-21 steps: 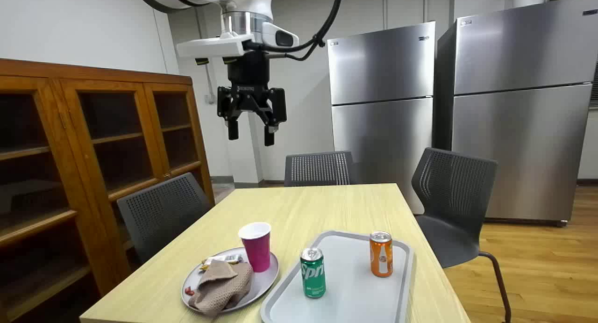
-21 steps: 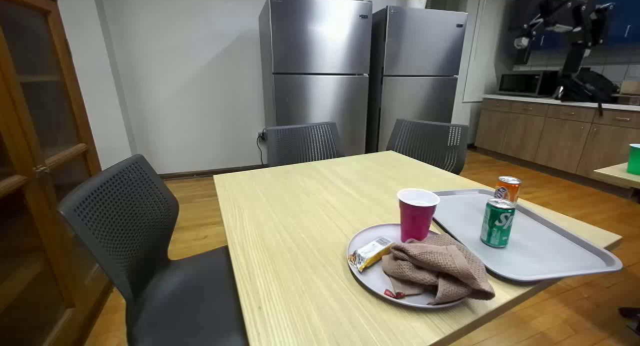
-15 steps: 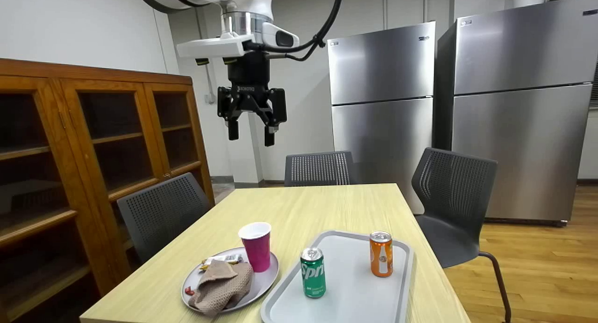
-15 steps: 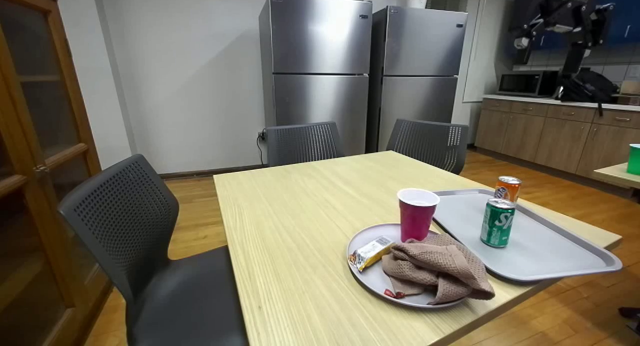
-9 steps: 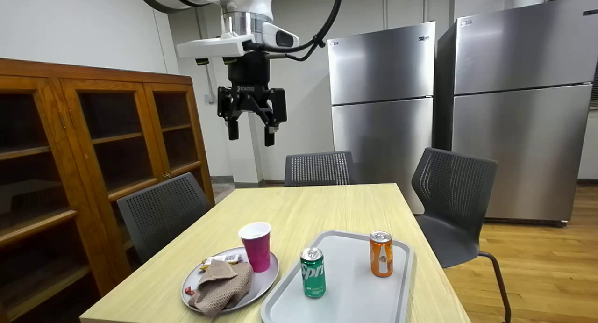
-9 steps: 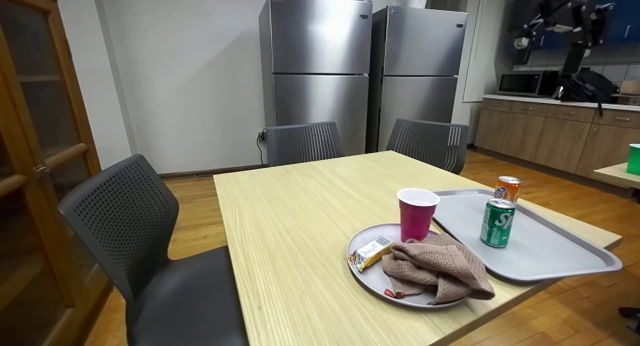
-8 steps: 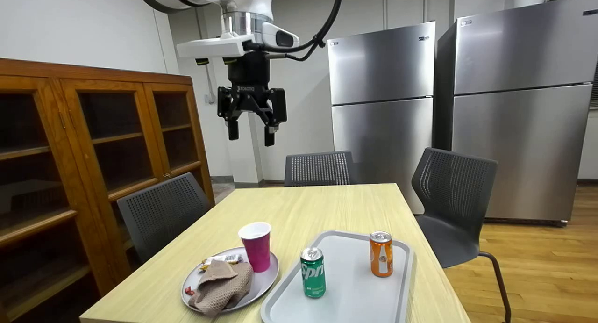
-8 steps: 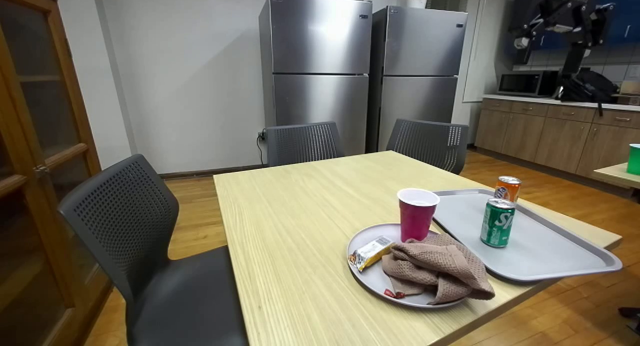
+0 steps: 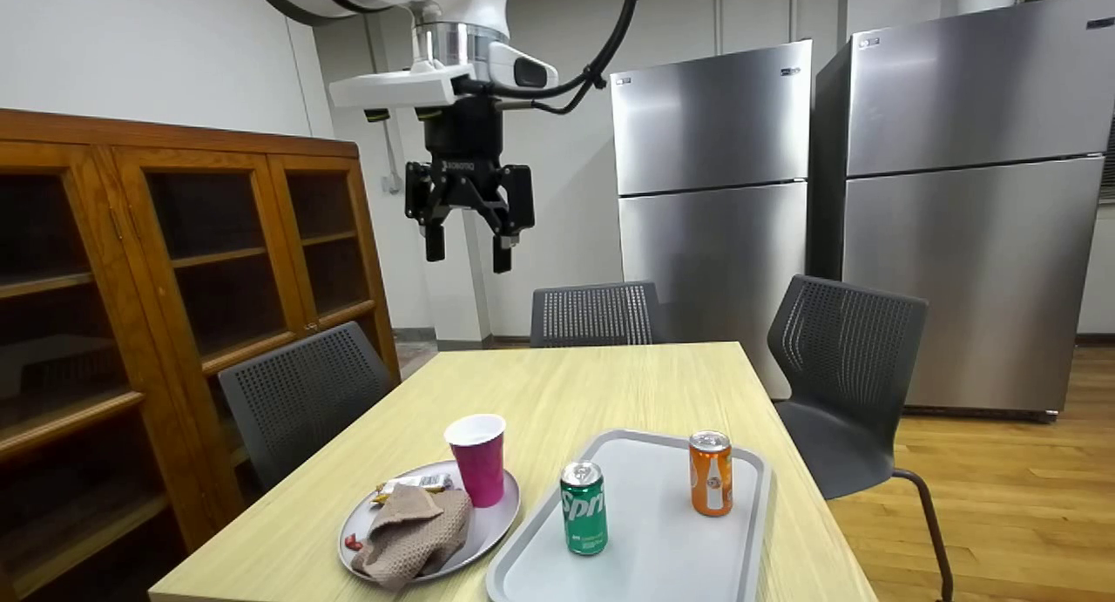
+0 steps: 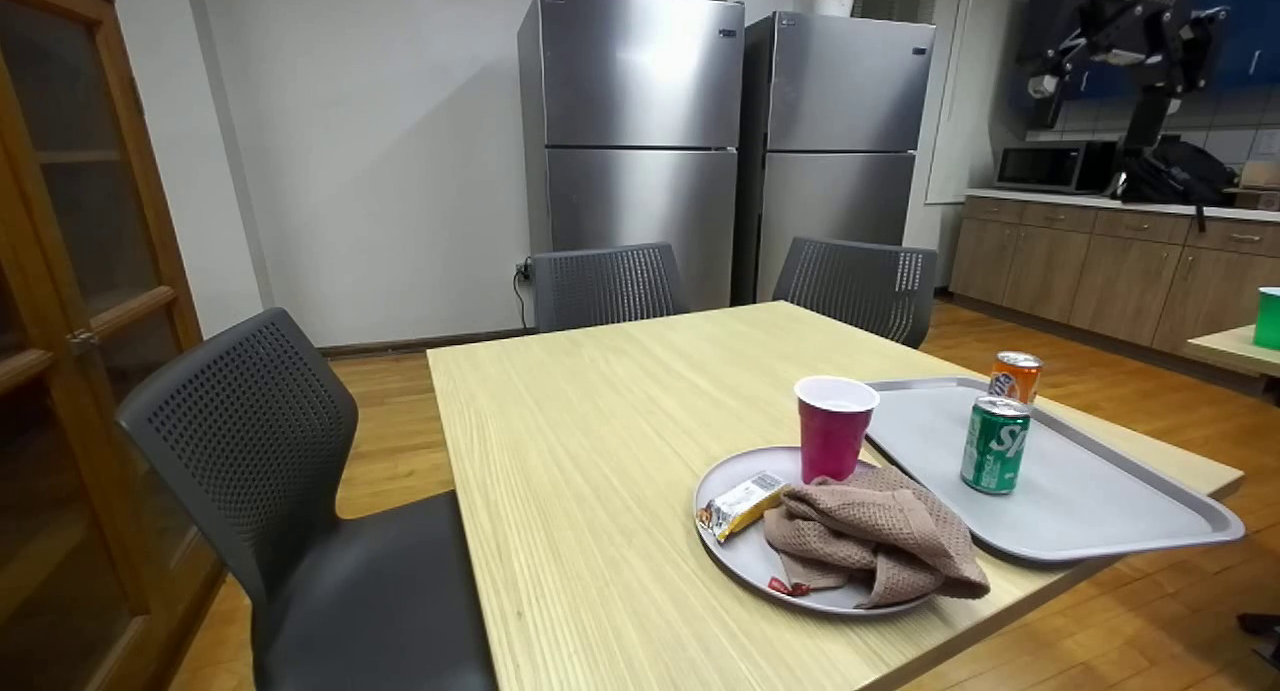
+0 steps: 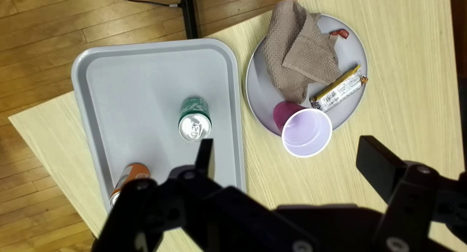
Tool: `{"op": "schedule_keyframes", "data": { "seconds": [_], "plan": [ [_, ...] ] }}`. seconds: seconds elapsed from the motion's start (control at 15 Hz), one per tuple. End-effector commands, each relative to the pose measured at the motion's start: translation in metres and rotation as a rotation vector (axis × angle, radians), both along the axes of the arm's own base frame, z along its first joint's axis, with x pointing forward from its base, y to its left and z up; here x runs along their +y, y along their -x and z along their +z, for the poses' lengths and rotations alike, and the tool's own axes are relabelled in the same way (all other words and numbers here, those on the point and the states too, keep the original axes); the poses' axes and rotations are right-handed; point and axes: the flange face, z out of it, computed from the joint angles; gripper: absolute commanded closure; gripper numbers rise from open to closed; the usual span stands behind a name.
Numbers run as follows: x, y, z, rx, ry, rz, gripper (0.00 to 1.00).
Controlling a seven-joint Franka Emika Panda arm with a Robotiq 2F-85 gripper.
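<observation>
1. Wrist view: the black two-fingered gripper (image 11: 288, 162), fingers spread, empty, hangs well above the pale wooden table (image 11: 412, 80).
2. Nearest its gap, the magenta plastic cup (image 11: 303, 130) stands on a round lilac-grey plate (image 11: 350, 57); whether it touches the crumpled brown cloth (image 11: 304, 51) is hard to tell.
3. Sweeping sideways too low could topple the cup.

My gripper (image 9: 469, 252) is matt black, with angular linkages (image 9: 516, 192) and blocky fingers (image 9: 503, 255); pale lettering (image 9: 470, 165) runs across its upper part. Above it, I see from afar a smooth white arm (image 9: 482, 10), ringed by a silvery collar (image 9: 457, 42), and a flat white bracket (image 9: 396, 88) with black-and-yellow tabs (image 9: 377, 114) beneath. To one side above the gripper, a thick black cable (image 9: 616, 37) curves. Round silver screw heads (image 11: 397, 244) stud the linkages in my wrist view.
</observation>
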Motion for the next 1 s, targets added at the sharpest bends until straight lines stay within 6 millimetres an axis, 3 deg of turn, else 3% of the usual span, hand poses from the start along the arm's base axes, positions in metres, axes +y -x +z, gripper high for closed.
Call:
{"op": "schedule_keyframes", "data": {
  "seconds": [0.0, 0.93],
  "plan": [
    [0.007, -0.003, -0.005, -0.001, 0.004, 0.019, 0.00],
    [0.048, -0.035, -0.063, -0.035, 0.066, 0.074, 0.00]
  ]
}}
